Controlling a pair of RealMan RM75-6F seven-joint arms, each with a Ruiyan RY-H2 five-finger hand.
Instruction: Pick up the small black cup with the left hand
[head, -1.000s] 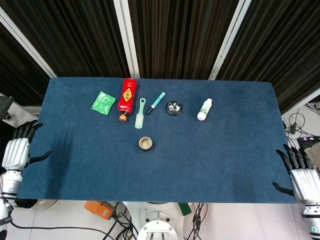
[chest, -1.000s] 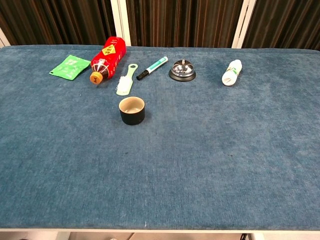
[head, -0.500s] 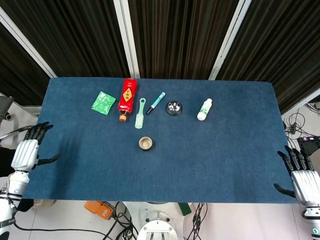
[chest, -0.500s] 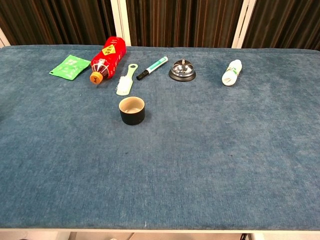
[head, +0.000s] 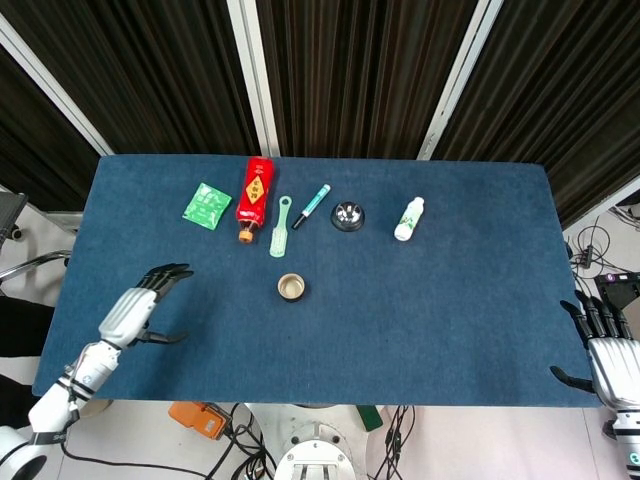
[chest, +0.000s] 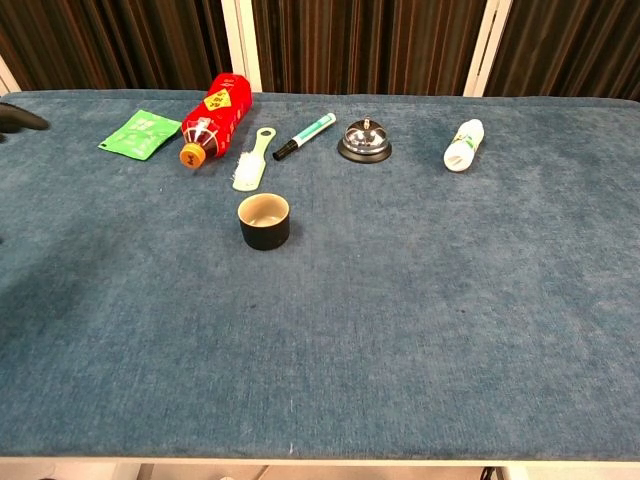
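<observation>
The small black cup (head: 291, 287) (chest: 264, 221) stands upright near the middle of the blue table, its tan inside showing. My left hand (head: 139, 303) hovers over the table's left part with fingers spread and nothing in it, well to the left of the cup; only a dark fingertip (chest: 20, 117) shows at the chest view's left edge. My right hand (head: 606, 352) stays off the table's right front corner, fingers apart and empty.
Behind the cup lie a green packet (head: 207, 206), a red bottle (head: 254, 197) on its side, a pale green brush (head: 280, 228), a marker (head: 311, 206), a silver desk bell (head: 347, 215) and a small white bottle (head: 409, 218).
My left hand has swung from beside the table's left edge in over the table, toward the cup. The right hand has not moved. The objects have not moved.
</observation>
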